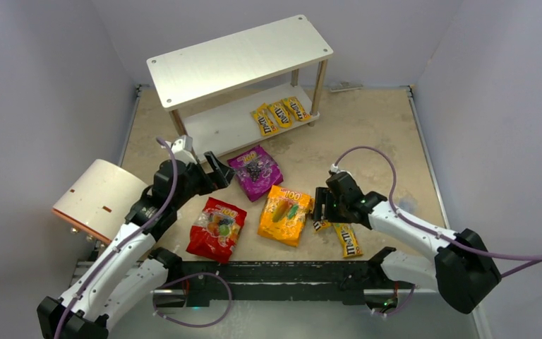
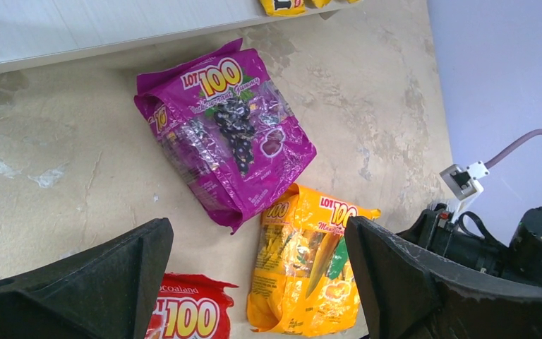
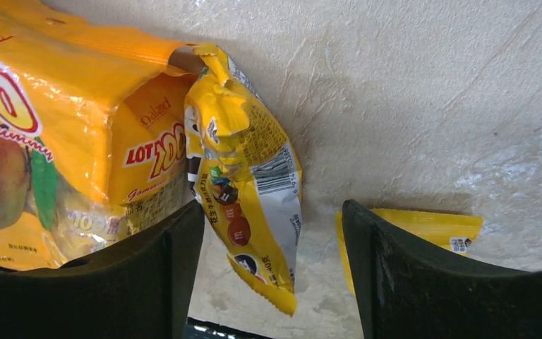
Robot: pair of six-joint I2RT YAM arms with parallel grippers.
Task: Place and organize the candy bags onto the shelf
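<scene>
Top view:
- Shelf (image 1: 240,60) stands at 12 o'clock on the table (image 1: 367,134).
- 3 yellow packets (image 1: 281,113) lie side by side on its lower board, toward the 3 o'clock end; the top board is bare.
- Purple bag (image 1: 255,171) lies flat at centre. Orange bag (image 1: 284,214) is at its 5 o'clock and red bag (image 1: 217,227) at its 7 o'clock.
- Loose packet (image 1: 320,225) touches the orange bag's 3 o'clock edge. Second loose packet (image 1: 348,240) lies just beside it at 4 o'clock.
- Cream cylinder (image 1: 102,199) lies tilted at 9 o'clock.
- Left gripper (image 1: 220,171) hovers just at 9 o'clock of the purple bag. Right gripper (image 1: 317,208) sits over the loose packet.

Left wrist view:
- Left gripper (image 2: 257,233) has its jaws spread wide, with nothing between them.
- The purple bag (image 2: 226,134) lies ahead at 12 o'clock, the orange bag (image 2: 303,268) at 5 o'clock and a corner of the red bag (image 2: 190,311) at 7 o'clock.
- The shelf's lower board (image 2: 99,25) runs along the top edge.

Right wrist view:
- Right gripper (image 3: 269,212) has its jaws apart on either side of the loose packet (image 3: 254,162), with a gap showing at the 3 o'clock finger. The packet is not pinched yet.
- The packet is crumpled and leans against the orange bag (image 3: 77,127) at 9 o'clock.
- The second loose packet (image 3: 416,226) lies flat at 3 o'clock, partly behind a finger.
</scene>
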